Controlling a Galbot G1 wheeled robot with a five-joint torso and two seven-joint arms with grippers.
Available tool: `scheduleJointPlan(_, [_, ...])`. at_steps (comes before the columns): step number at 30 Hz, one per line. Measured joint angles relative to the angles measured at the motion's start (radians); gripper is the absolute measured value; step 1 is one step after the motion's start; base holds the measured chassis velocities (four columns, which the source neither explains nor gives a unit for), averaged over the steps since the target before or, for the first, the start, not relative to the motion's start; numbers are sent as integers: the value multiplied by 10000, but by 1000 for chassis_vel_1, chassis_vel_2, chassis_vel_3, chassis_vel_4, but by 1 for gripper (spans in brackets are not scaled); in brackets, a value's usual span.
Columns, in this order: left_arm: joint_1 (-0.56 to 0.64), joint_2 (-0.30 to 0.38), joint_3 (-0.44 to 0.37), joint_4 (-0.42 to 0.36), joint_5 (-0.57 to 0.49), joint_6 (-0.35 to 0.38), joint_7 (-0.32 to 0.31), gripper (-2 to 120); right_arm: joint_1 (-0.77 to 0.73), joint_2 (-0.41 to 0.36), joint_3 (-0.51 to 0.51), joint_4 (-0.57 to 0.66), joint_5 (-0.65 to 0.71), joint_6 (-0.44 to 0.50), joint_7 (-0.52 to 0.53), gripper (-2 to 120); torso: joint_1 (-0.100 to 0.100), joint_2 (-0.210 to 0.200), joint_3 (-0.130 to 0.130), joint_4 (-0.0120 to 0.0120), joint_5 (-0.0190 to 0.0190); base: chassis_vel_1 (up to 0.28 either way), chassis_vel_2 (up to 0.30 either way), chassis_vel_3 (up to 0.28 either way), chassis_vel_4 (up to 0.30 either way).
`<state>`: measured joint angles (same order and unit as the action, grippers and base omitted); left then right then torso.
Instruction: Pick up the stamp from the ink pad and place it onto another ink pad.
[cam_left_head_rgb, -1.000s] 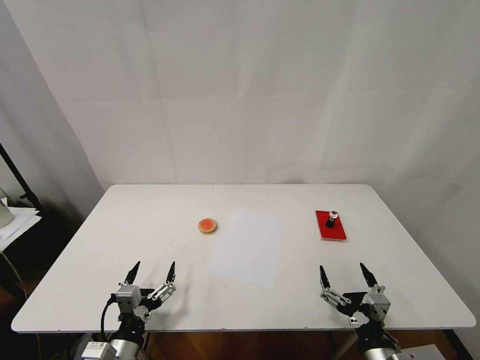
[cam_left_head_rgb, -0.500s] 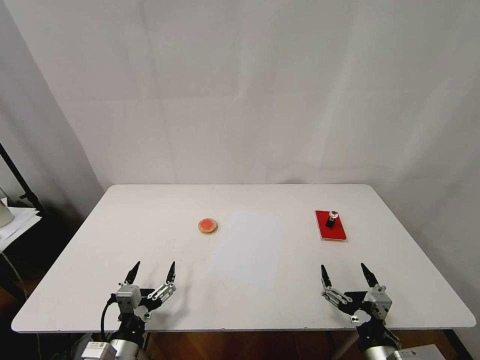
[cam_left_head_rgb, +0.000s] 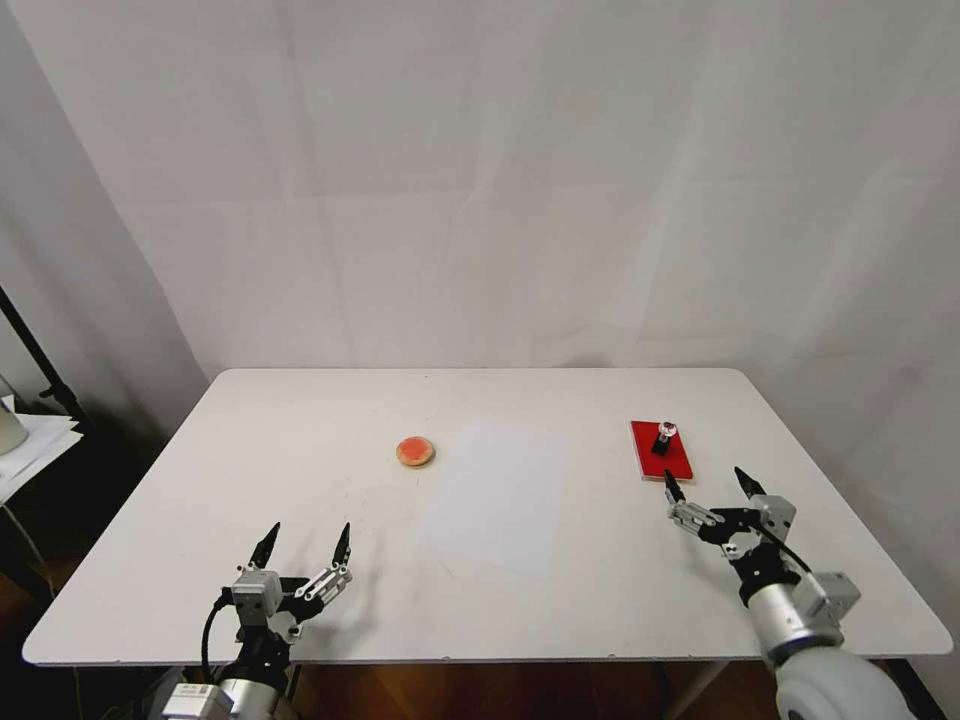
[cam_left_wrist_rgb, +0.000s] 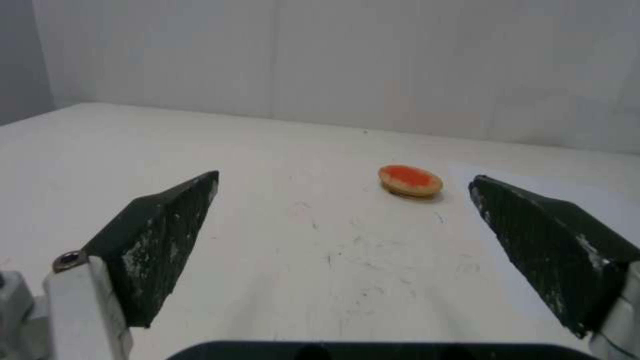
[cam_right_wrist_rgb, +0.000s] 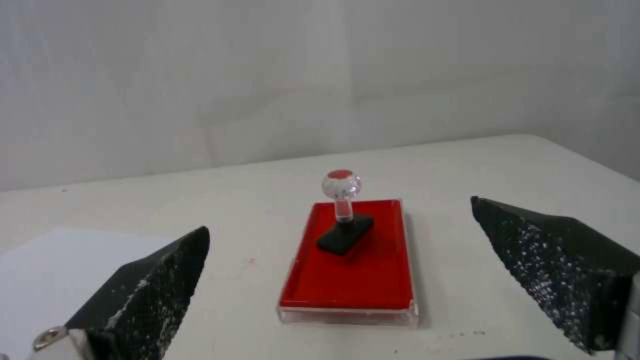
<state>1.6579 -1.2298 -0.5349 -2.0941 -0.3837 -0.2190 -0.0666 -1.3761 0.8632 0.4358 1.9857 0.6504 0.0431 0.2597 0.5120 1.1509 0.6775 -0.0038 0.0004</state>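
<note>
My right tool (cam_left_head_rgb: 711, 483) hovers spread wide just before the ink pad (cam_left_head_rgb: 661, 450), where the stamp (cam_left_head_rgb: 663, 437) stands; my left tool (cam_left_head_rgb: 304, 536) rests agape near the worktop's (cam_left_head_rgb: 560, 600) front edge.

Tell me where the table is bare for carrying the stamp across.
Bare table lies left of the round pad and behind the paper. It is tight around the stamp on the red pad, where the open right gripper sits. The left gripper rests near.

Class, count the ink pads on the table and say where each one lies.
2. The red rectangular ink pad lies on the table's right, bearing the stamp; the round ink pad lies left of centre.
</note>
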Motion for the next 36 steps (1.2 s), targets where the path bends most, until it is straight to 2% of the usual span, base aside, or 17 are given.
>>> scheduleJointPlan(3, [0,-1,0,0,0,0,0,100,2049,-724,-1326,-1264,922,-327,-17,100,0,0,0,1,-1,0,0,0,0])
scheduleJointPlan(4, [0,-1,0,0,0,0,0,100,2049,-724,-1326,-1264,922,-327,-17,100,0,0,0,1,-1,0,0,0,0])
scheduleJointPlan(9, [-1,0,0,0,0,0,0,100,3847,-455,-2641,-2475,1191,-470,65,100,1,-1,1,4,-4,0,0,0,0])
scheduleJointPlan(20, [0,0,0,0,0,0,0,100,4194,-130,-2854,-3232,1118,-205,385,100,-2,0,-1,-1,-3,0,0,0,0])
scheduleJointPlan(25, [-1,-1,0,0,0,0,0,100,4360,-101,-2882,-3480,1484,-185,345,94,-1,0,-1,0,-4,0,0,0,0])
scheduleJointPlan(32, [0,0,0,0,0,0,0,100,4794,-115,-3138,-3799,1974,-391,315,73,-1,0,-1,1,-3,0,0,0,0])
scheduleJointPlan(36, [0,0,0,0,0,0,0,100,4978,-118,-3326,-3956,2032,-475,338,55,-1,0,-1,1,-3,0,0,0,0])
